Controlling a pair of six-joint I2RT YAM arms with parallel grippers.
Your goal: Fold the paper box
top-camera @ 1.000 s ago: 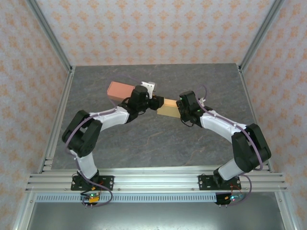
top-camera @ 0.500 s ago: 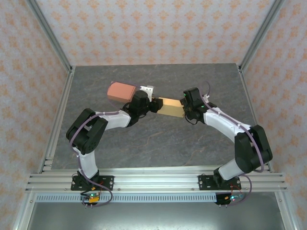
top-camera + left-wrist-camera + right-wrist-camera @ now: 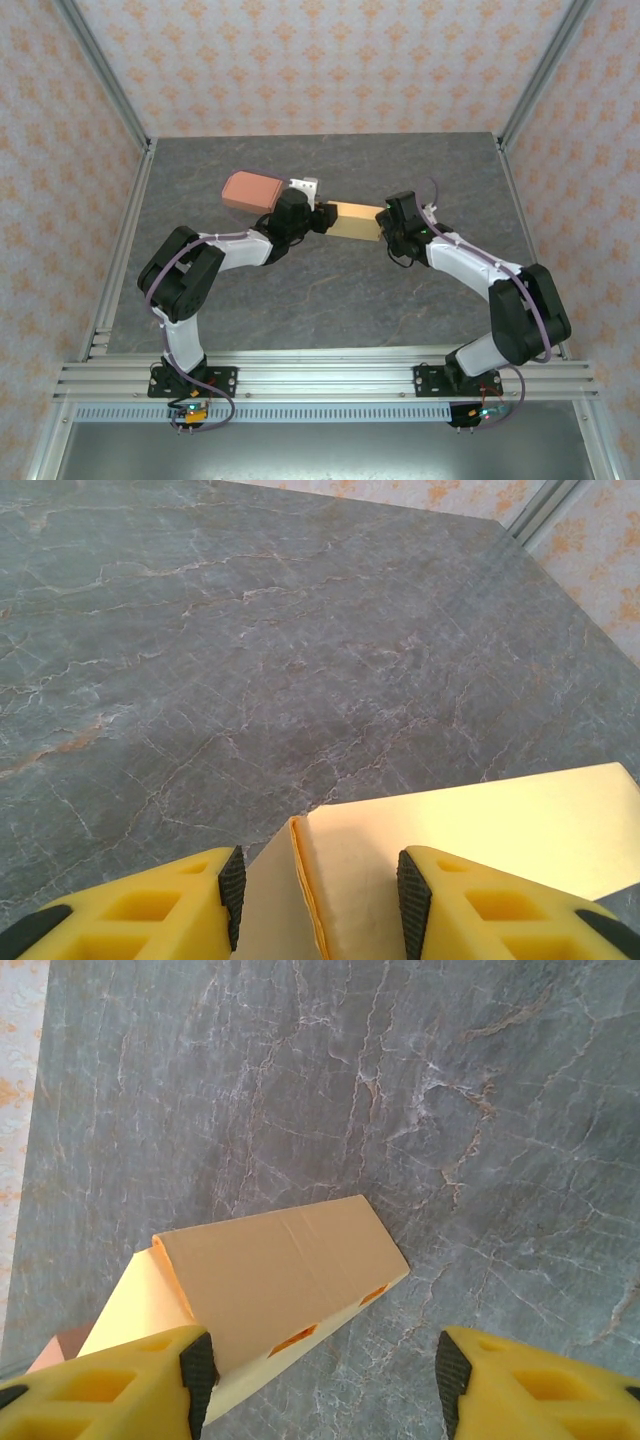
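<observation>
Left gripper (image 3: 322,895) clamps the paper box (image 3: 470,830) by one end, and card fills the whole gap between its black pads (image 3: 232,890). At the other end the right gripper (image 3: 322,1362) stands with its jaws wide apart. One finger touches the box and bare table (image 3: 300,290) shows inside the other.

From above, the box lies just toward 12 o'clock from the table's middle. The left gripper is at its 9 o'clock end and the right gripper at its 3 o'clock end.

By my reading the fold is partway done. The box is already a long, low body with a top panel laid over it, but the layered edge at the held end looks loose, and two small slots (image 3: 295,1338) along one long edge gape orange. The ends probably need closing yet.

The card is thin and matte, kraft brown on top, pale yellow on the side and orange inside, with crisp creases. A pink box (image 3: 250,190) with rounded corners sits near, at 10 o'clock. The table is grey and veined like marble.
</observation>
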